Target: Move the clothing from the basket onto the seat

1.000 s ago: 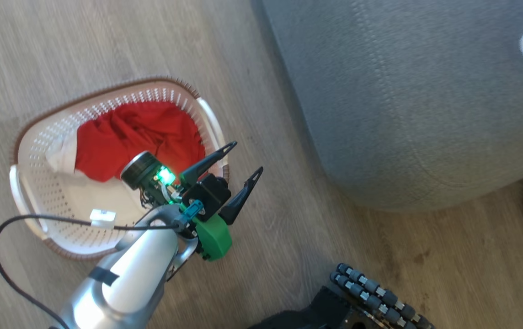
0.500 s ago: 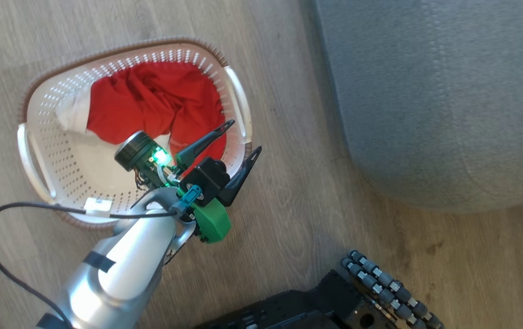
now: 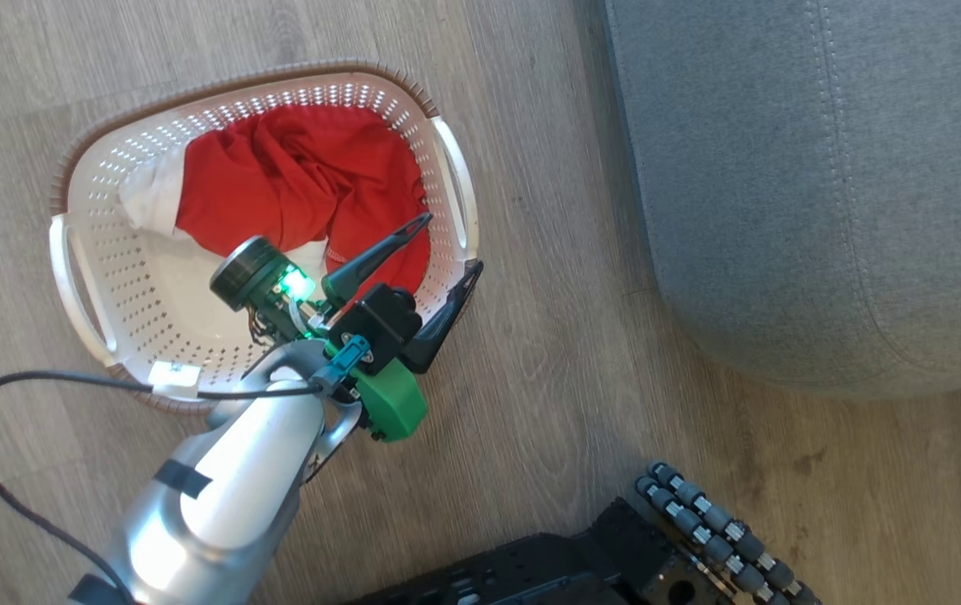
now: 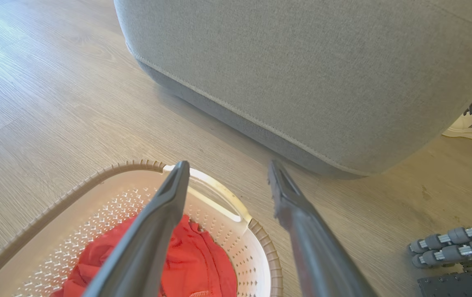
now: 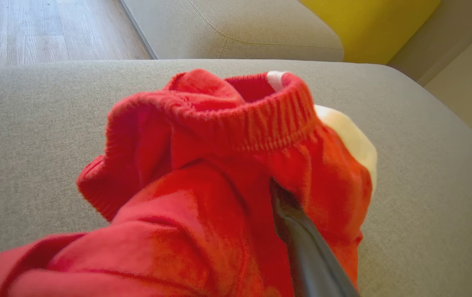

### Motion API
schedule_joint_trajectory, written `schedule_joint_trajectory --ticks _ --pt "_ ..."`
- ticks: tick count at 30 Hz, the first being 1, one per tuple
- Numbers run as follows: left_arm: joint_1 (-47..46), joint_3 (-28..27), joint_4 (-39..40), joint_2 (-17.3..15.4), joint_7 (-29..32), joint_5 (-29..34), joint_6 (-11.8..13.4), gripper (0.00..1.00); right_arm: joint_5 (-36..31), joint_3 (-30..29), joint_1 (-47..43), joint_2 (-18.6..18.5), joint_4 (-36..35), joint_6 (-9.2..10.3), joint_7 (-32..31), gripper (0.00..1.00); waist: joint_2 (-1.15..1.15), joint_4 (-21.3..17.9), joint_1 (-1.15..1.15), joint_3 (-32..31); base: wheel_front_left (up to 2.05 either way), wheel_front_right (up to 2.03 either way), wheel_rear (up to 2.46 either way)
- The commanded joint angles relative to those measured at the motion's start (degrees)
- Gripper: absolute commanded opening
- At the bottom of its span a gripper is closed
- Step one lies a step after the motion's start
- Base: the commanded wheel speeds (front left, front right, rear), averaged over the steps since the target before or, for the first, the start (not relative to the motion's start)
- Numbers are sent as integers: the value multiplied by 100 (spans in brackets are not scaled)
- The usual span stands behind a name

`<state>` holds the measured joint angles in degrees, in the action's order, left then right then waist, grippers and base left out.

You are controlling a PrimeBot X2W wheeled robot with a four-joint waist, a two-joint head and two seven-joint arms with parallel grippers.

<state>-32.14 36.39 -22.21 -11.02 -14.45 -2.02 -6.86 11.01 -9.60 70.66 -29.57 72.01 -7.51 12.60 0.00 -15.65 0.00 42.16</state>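
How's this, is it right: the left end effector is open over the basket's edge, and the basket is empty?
Not quite. The basket is not empty: red clothing lies in it, as the head view shows. The left end effector is indeed open over the basket's edge.

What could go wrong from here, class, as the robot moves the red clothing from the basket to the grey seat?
1. The left end effector hangs open astride the rim of the basket, one finger over the clothing, the other at its edge; descending may strike the rim or tip the basket.
2. The garment on the seat drapes over the right end effector; pulling back may drag it off.
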Motion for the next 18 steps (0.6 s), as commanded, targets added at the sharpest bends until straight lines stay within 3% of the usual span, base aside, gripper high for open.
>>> schedule_joint_trajectory --ticks 1,18 --pt "7 -173 225 8 -55 -31 21 100 134 73 92 -220 -88 2 -55 100 0 -15 0 -26 0 0 0" --pt "348 -192 177 452 -55 -323 -41 100 1027 1302 -547 -429 -42 2 -1140 100 0 1 0 -1189 0 0 0"
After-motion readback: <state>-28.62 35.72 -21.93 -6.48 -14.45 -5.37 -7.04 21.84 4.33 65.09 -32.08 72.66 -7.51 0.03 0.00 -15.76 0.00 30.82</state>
